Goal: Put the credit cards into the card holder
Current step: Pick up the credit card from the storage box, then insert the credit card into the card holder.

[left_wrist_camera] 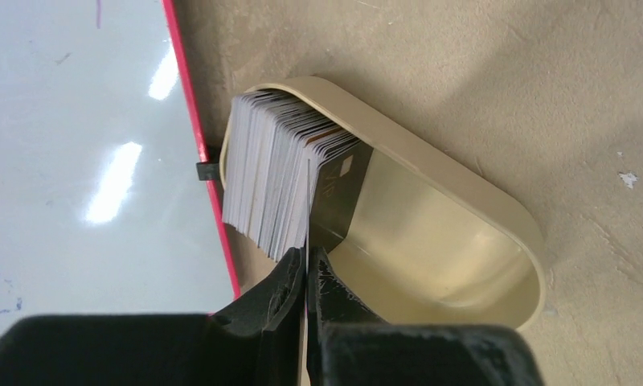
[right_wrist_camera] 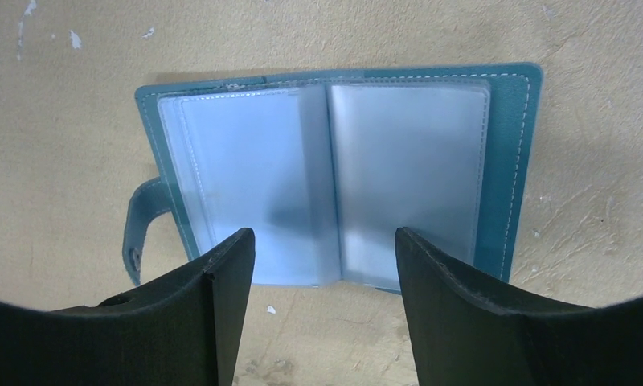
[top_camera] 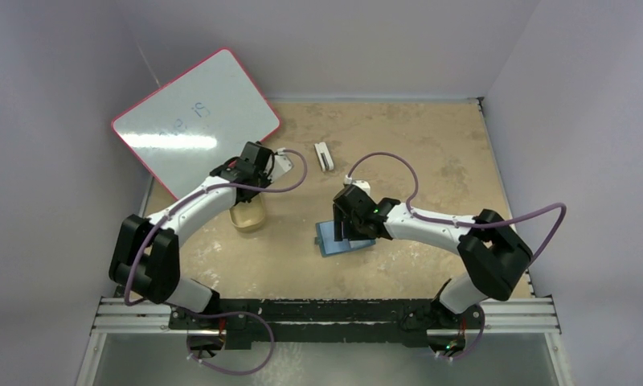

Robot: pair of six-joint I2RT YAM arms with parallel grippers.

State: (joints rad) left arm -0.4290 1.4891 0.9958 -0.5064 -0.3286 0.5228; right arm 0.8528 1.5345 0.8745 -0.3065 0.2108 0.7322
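Note:
A stack of credit cards [left_wrist_camera: 270,181] stands on edge in the tan tray [left_wrist_camera: 455,193]; a dark card [left_wrist_camera: 340,189] is at its front. My left gripper [left_wrist_camera: 309,256] is shut, its fingertips pinching another card, seen edge-on. In the top view the left gripper [top_camera: 252,169] is over the tray [top_camera: 248,219]. The teal card holder [right_wrist_camera: 511,161] lies open on the table with its clear pockets up and its snap strap [right_wrist_camera: 141,225] at the left. My right gripper [right_wrist_camera: 325,241] is open and empty just above its near edge; it also shows in the top view [top_camera: 352,221], over the holder [top_camera: 338,241].
A red-framed whiteboard [top_camera: 194,121] lies at the back left, right beside the tray [left_wrist_camera: 77,161]. A small white oblong block [top_camera: 324,155] lies behind the holder. White walls close in the tan table [top_camera: 431,153].

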